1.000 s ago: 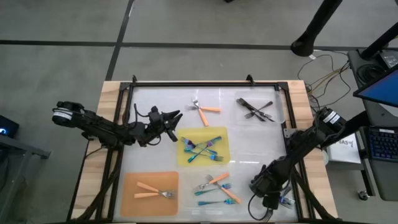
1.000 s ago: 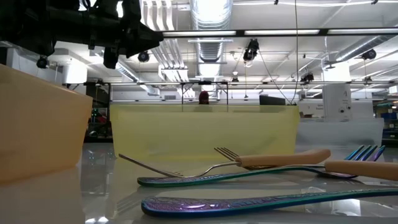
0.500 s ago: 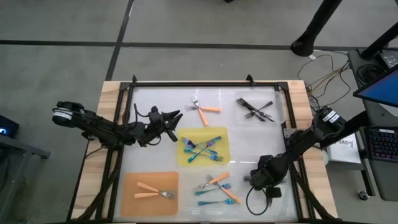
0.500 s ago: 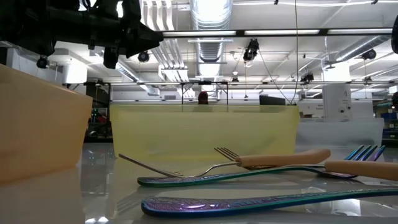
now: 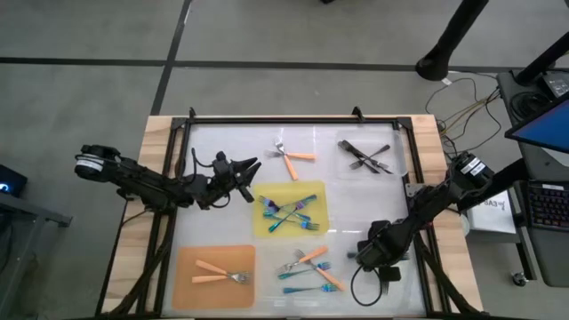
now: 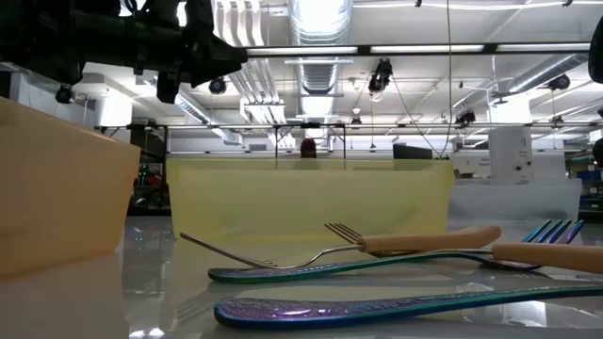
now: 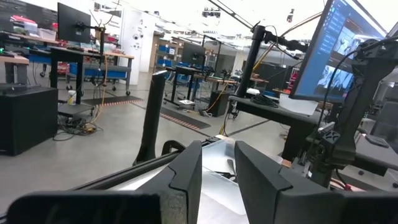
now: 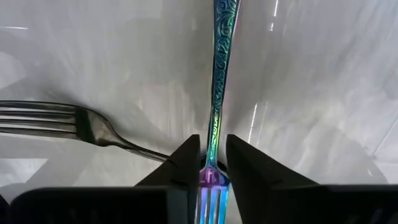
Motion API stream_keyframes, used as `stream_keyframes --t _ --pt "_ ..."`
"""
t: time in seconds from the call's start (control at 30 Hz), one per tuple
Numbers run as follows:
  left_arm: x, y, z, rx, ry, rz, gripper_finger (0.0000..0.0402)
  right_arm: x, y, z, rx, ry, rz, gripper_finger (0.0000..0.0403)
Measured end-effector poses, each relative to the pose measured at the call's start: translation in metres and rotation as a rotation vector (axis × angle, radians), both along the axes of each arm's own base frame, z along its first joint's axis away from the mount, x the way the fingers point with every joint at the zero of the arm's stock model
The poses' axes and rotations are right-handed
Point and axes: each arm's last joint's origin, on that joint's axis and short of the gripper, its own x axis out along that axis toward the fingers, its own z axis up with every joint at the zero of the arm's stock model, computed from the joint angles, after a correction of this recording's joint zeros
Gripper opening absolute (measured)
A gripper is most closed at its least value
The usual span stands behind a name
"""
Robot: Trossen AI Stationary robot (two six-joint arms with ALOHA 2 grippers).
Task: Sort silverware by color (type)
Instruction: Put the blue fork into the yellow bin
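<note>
My right gripper (image 5: 366, 258) (image 8: 212, 146) is low over the table's near right part, opening around an iridescent blue fork (image 8: 217, 74); the arm hides that fork in the high view. A silver fork head (image 8: 74, 121) lies beside it. A mixed pile of blue and orange-handled forks (image 5: 309, 268) lies to the gripper's left. Several blue forks (image 5: 289, 213) lie on the yellow mat (image 5: 316, 194). Two orange-handled forks (image 5: 218, 271) lie on the orange mat (image 5: 191, 289). My left gripper (image 5: 251, 171) (image 7: 217, 165) hangs open and empty left of the yellow mat. My right gripper has the blue fork's neck (image 8: 212, 140), just behind the tines, between its two fingers. The fingers come from above, pointing down, and lie across the fork. The handle runs out level ahead of them; I cannot tell whether it touches the table.
Two orange-handled forks (image 5: 293, 158) lie at the far middle and several dark forks (image 5: 364, 157) at the far right. A dark frame rail (image 5: 293, 119) runs along the table's far edge. In the low view a blue fork (image 6: 377, 306) and an orange handle (image 6: 433, 240) lie in front.
My right gripper has gone toward the table's far edge and a little left. The blue fork that stuck out at its near right side a second ago no longer shows in the high view.
</note>
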Motion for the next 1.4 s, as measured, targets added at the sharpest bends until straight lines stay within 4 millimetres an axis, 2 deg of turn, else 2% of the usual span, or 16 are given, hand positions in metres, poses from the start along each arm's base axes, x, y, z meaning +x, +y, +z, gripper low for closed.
stream_keyframes --t 0.2,0.53,0.77,0.93,1.13,1.27,1.4 --pt "0.0 0.0 0.0 0.0 0.0 0.0 0.0078 0.0 0.0 0.0 -0.003 -0.003 0.006 0.0075" --pt "0.0 0.0 0.0 0.0 0.0 0.0 0.0078 -0.001 0.001 0.0 0.027 0.029 -0.001 0.0015" --pt "0.0 0.0 0.0 0.0 0.001 -0.001 0.0078 -0.003 -0.001 0.001 0.023 0.064 -0.006 0.0011" --pt "0.0 0.0 0.0 0.001 0.004 -0.001 0.0078 -0.004 -0.002 0.011 -0.014 0.112 -0.002 0.0011" --pt "0.0 0.0 0.0 -0.002 0.001 -0.002 0.0078 0.012 -0.005 0.025 -0.088 -0.038 0.042 0.001" --pt "0.0 0.0 0.0 -0.006 -0.002 -0.003 0.0078 0.031 -0.016 0.037 -0.195 -0.162 0.02 0.001" --pt "0.0 0.0 0.0 -0.008 -0.003 -0.003 0.0078 0.049 -0.027 0.052 -0.183 -0.221 -0.018 0.0009"
